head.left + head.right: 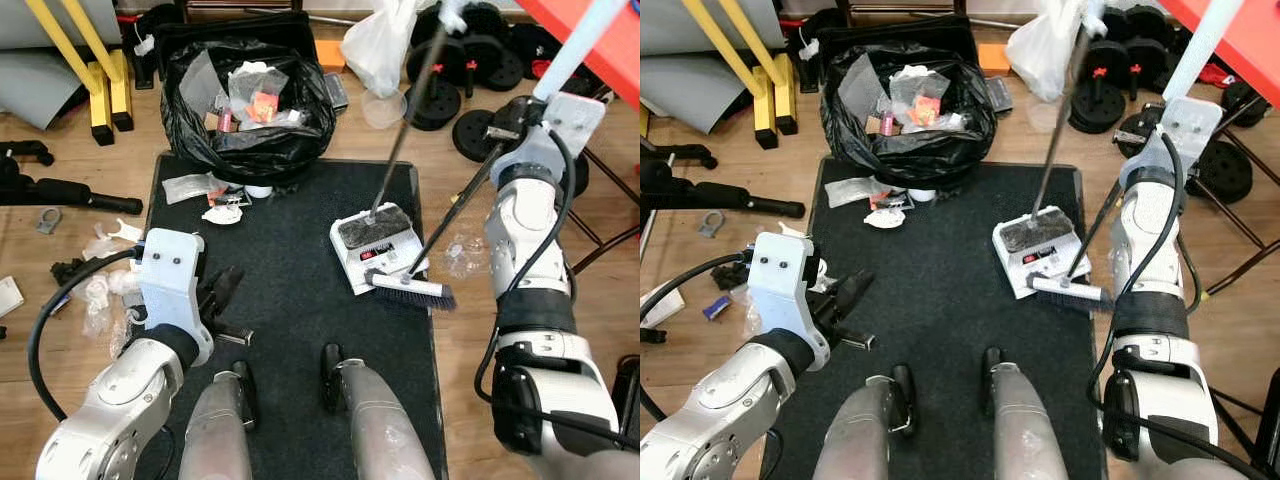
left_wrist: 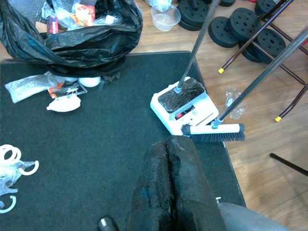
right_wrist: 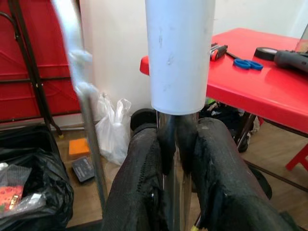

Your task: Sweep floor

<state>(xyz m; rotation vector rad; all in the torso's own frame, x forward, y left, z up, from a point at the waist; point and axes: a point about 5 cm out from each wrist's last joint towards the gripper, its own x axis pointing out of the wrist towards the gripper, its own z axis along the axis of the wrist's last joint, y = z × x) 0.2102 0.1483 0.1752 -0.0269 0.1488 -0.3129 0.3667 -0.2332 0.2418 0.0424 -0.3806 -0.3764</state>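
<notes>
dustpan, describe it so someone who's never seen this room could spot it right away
Find the black floor mat before the robot's feet; near its right edge sits the white dustpan, dark debris inside, a thin pole rising from it. Unlike the broom head touching it, it is a flat white tray, not bristles.

A black mat (image 1: 290, 290) covers wooden floor (image 1: 60, 260), with a red counter (image 3: 250, 91) at 1 o'clock and weight plates (image 1: 470, 50) at 12 o'clock.
</notes>
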